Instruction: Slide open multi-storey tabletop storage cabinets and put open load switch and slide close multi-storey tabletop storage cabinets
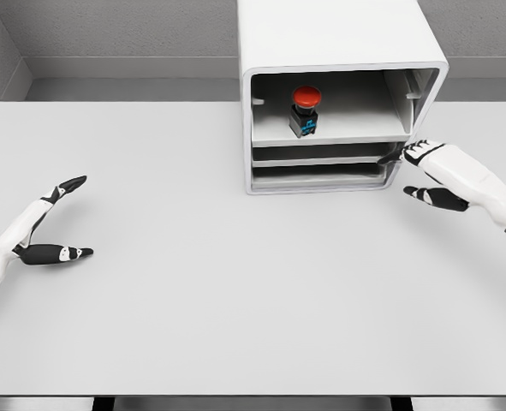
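switch [305, 110] in open top drawer [330, 130] | right robot hand [428, 167] at cabinet [338, 51] edge

You are looking at a cabinet [338, 38] with a smooth, satin white shell that reads as moulded plastic or painted metal. The switch [305, 111] has a glossy red cap on a matt black body. The table [235, 291] is smooth, matt pale grey.

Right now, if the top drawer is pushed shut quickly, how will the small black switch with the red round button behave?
The black switch with red button stands upright on a narrow base, so it may tip. Its wide cap looks top-heavy. On the smooth white drawer tray it could also slide.
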